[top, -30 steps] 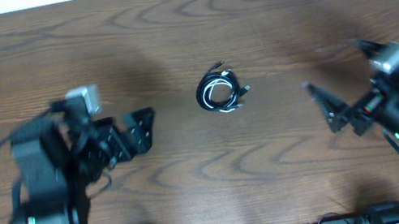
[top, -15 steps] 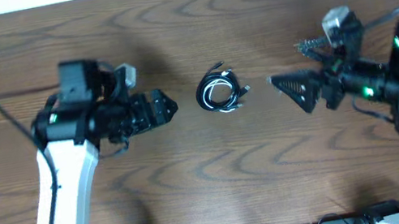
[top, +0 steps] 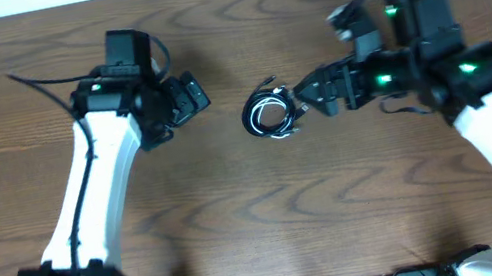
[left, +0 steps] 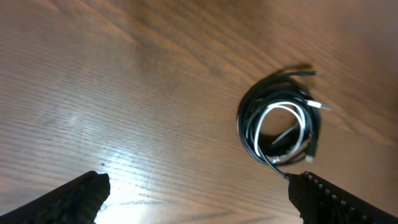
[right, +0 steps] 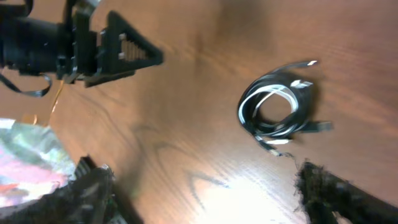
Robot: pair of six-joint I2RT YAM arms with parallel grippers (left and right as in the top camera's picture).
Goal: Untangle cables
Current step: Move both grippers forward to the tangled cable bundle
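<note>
**Q:** Overhead view, left side: what is the left gripper (top: pixel 197 96) state?
**A:** Jaws wide apart, nothing held; positioned left of centre.
**Q:** Cables (top: pixel 272 113)?
**A:** One coil at frame centre on the table (top: pixel 263 236), black and white strands bundled together.
**Q:** Right gripper (top: pixel 305 100)?
**A:** Jaws spread, empty; tips just beside the coil's right edge.

Overhead camera fixed high, looking straight down on my desk (top: pixel 225 20), my left wrist camera close, angled down at the wood, right wrist camera likewise, all three sharing the cables (top: pixel 270 113)
</note>
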